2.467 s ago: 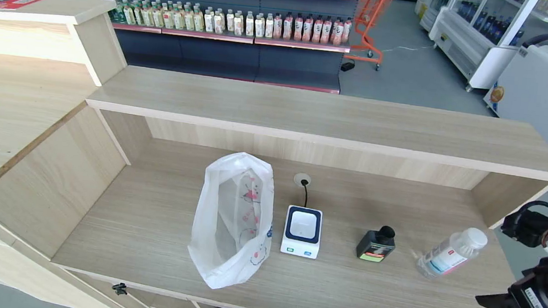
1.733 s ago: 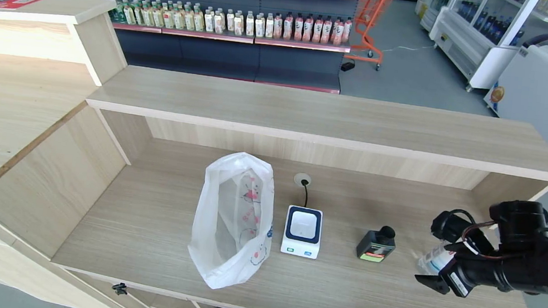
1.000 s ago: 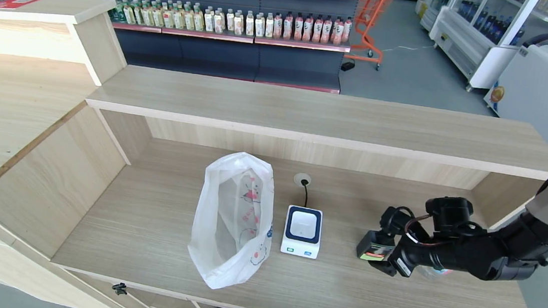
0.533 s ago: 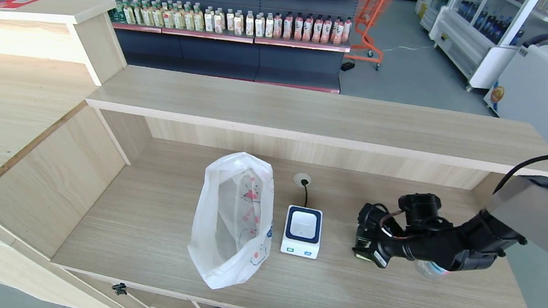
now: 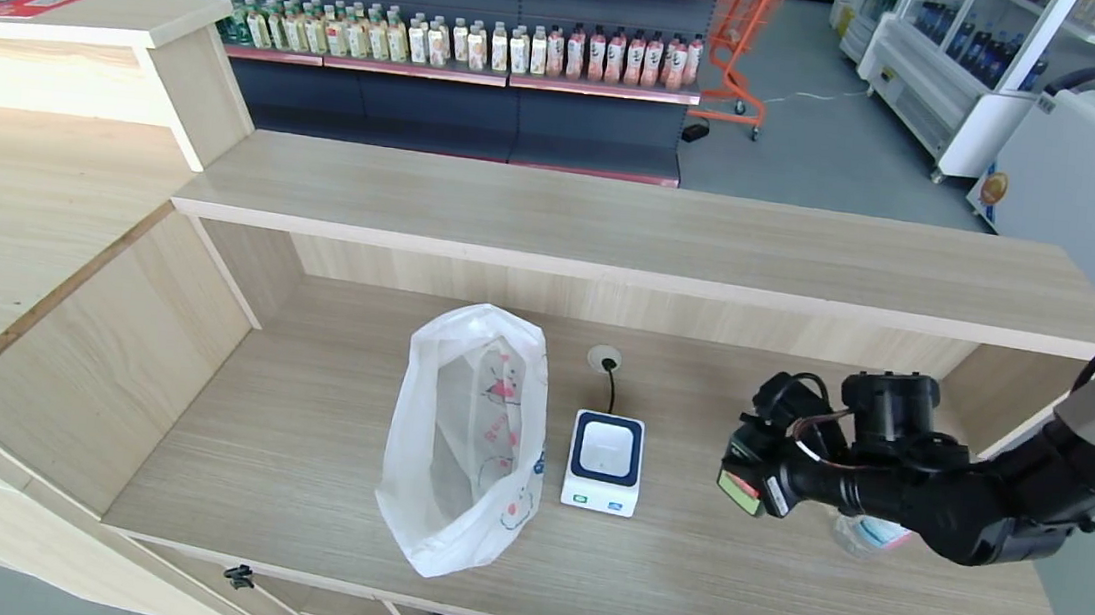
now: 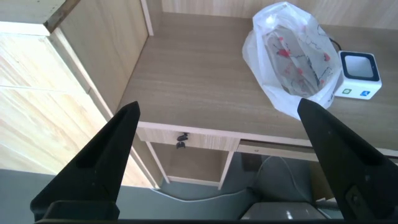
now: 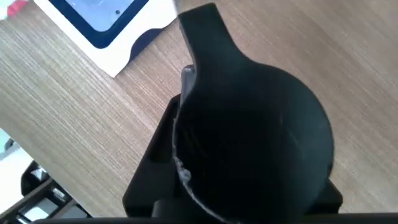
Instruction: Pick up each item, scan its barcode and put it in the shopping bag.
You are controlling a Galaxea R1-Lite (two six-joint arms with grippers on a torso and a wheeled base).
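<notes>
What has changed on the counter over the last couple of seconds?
The right end effector swept in from the right end of the counter, passed over the clear bottle, closed on the small black bottle and has begun lifting it, tilted. The clear bottle, scanner and shopping bag have not moved.

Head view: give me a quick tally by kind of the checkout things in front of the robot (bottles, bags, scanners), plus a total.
Bottles: 2 (small black bottle with a green-and-red label, held in the right gripper; clear plastic bottle, mostly hidden behind that arm)
Bags: 1 (white plastic shopping bag)
Scanners: 1 (white-and-blue barcode scanner)
Total: 4
</notes>
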